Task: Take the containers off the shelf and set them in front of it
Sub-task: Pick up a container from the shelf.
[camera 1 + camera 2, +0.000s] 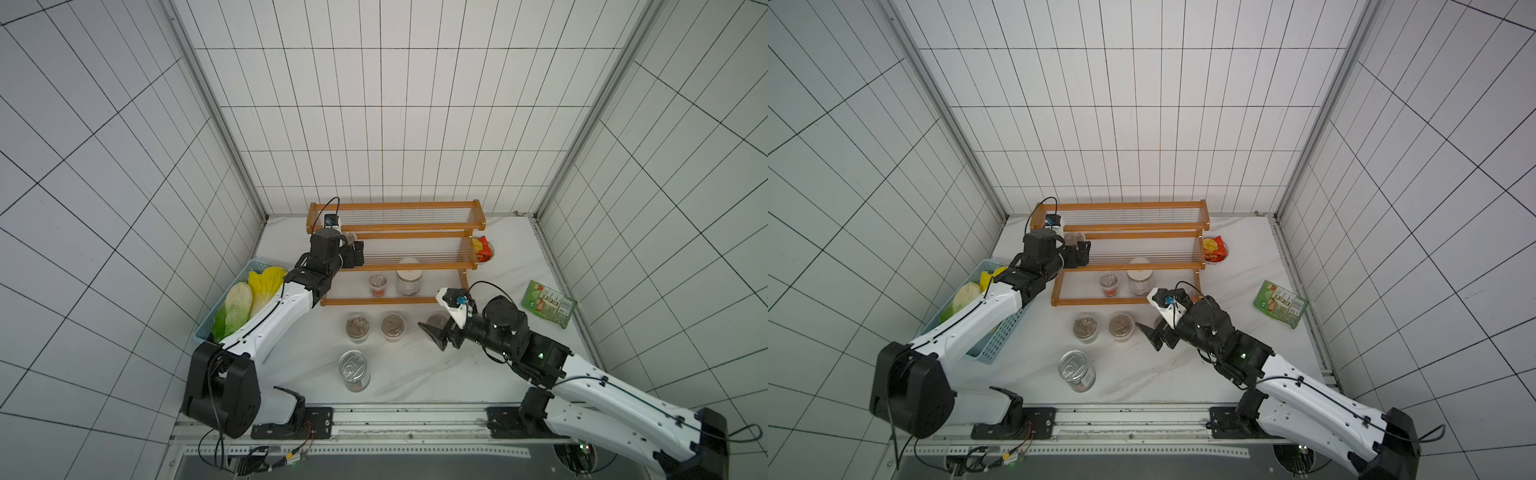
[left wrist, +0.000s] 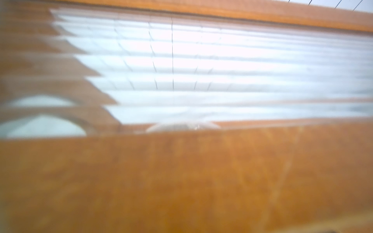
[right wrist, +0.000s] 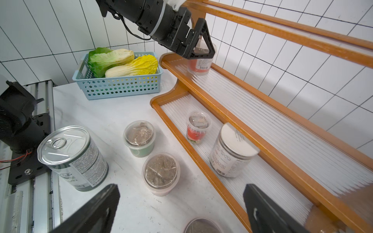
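Cup (image 1: 351, 237) sits on the middle step of the shelf (image 1: 395, 205) in both top views, right at the left gripper (image 1: 357, 252). Left wrist view shows only blurry shelf. Right wrist view shows the left fingers (image 3: 201, 54) wide, and the cup looks to be between them. The right gripper (image 3: 181, 189) is wide too, but farther off.

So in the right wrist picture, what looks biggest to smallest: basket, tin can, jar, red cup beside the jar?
1. basket
2. tin can
3. jar
4. red cup
The can sits nearer the camera, so can versus jar is unsure.
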Robot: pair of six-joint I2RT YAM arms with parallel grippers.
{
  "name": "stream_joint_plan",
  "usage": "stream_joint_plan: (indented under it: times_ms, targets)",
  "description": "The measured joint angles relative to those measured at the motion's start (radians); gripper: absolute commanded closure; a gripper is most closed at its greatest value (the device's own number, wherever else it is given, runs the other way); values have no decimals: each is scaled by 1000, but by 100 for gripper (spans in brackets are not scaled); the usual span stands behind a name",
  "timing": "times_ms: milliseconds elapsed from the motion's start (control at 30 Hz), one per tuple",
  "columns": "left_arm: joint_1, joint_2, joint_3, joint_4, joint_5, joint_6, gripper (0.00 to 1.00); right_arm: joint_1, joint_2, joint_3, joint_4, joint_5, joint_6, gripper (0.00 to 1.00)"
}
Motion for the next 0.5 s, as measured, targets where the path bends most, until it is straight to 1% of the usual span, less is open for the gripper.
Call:
stream_joint_plan:
  times_ms: [200, 367, 500]
  targets:
    - [0, 68, 56, 8, -22, 0, 2, -28, -54, 0, -42, 12, 0, 1]
    - [0, 99, 84, 7, -64, 1, 3, -43, -82, 0, -64, 27, 1, 1]
    - [1, 111, 88, 9, -82, 3, 8, -45, -95, 0, -85, 29, 3, 1]
